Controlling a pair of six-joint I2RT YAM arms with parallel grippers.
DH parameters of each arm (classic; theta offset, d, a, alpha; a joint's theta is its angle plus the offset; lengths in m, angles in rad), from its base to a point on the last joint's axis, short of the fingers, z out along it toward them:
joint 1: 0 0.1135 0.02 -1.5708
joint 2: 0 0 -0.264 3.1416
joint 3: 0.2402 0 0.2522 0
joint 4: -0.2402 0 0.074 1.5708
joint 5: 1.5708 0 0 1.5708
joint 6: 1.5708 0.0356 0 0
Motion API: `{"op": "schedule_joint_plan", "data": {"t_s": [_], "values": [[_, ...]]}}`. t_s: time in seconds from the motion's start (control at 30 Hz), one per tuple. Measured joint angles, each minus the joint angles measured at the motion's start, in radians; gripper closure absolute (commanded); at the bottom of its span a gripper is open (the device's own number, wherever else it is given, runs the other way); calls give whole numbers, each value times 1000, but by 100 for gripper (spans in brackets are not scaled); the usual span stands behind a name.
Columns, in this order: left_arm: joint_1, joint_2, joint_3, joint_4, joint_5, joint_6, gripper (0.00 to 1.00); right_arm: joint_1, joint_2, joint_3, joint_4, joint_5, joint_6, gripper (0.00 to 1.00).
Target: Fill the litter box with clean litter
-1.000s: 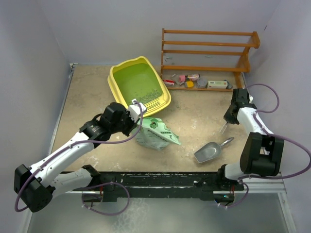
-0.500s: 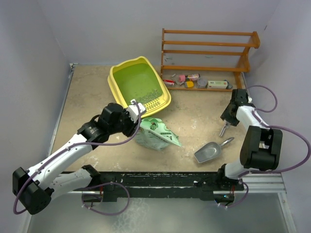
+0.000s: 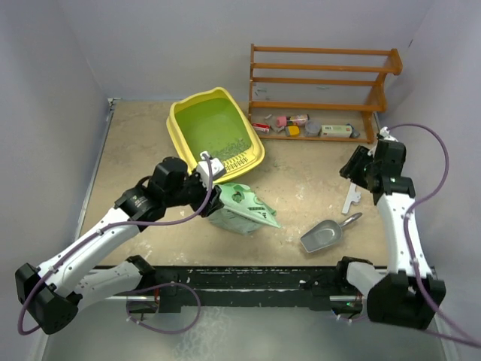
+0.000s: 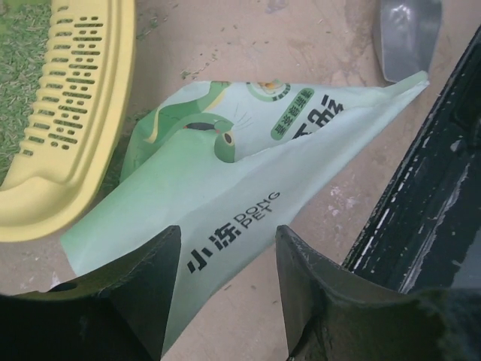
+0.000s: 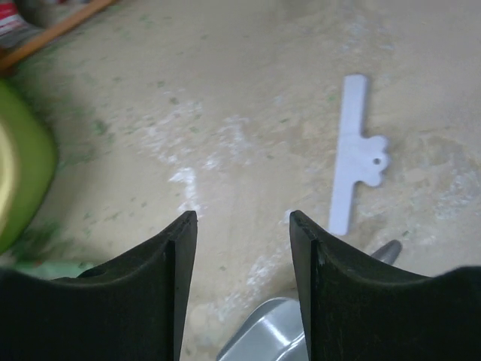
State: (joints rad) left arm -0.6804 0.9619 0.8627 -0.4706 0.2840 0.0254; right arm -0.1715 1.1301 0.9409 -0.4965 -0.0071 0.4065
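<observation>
Bag [image 4: 225, 165] lay beside the litter box [image 4: 75, 113]; left gripper [image 4: 225, 237] and right gripper [image 5: 242, 219] both stood parted, empty. Recommended: a deep, firm pinch on the bag's film before tipping toward the box.

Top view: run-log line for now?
left gripper: open by pale-green plastic litter bag | right gripper: open, empty | yellow plastic litter box: sparse litter | grey metal scoop: on table

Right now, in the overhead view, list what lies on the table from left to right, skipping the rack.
litter box → litter bag → metal scoop. White clip omitted: it lines up with the scoop's handle.
</observation>
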Motion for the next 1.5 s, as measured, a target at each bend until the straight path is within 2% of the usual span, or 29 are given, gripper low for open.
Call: {"op": "schedule_joint_plan", "data": {"t_s": [0.2,0.33,0.43,0.57,0.77,0.83,1.0,1.07,1.23,1.37,1.5], "values": [[0,55,127,-92,40,-38,29,86,-208,0,-45,-233,-31,44],[11,49,150,-139,52,-111,18,244,-234,0,-110,-267,-49,44],[24,43,150,-185,35,-185,13,325,-243,0,-157,-269,-60,44],[59,72,151,-237,-39,-256,11,344,-283,0,-184,-273,-74,45],[211,180,152,-245,-68,-298,14,350,-312,3,-217,-303,-106,45],[277,190,152,-229,-47,-306,16,351,-313,6,-230,-310,-119,45],[292,196,150,-134,121,-332,22,355,-313,9,-250,-329,-140,46],[293,192,132,-58,233,-350,26,355,-313,9,-258,-332,-147,46],[294,206,74,74,500,-383,44,355,-314,9,-271,-338,-157,46],[296,257,70,97,612,-382,68,355,-317,9,-275,-343,-161,47],[301,259,70,88,652,-370,97,355,-322,9,-277,-344,-163,49]]}}
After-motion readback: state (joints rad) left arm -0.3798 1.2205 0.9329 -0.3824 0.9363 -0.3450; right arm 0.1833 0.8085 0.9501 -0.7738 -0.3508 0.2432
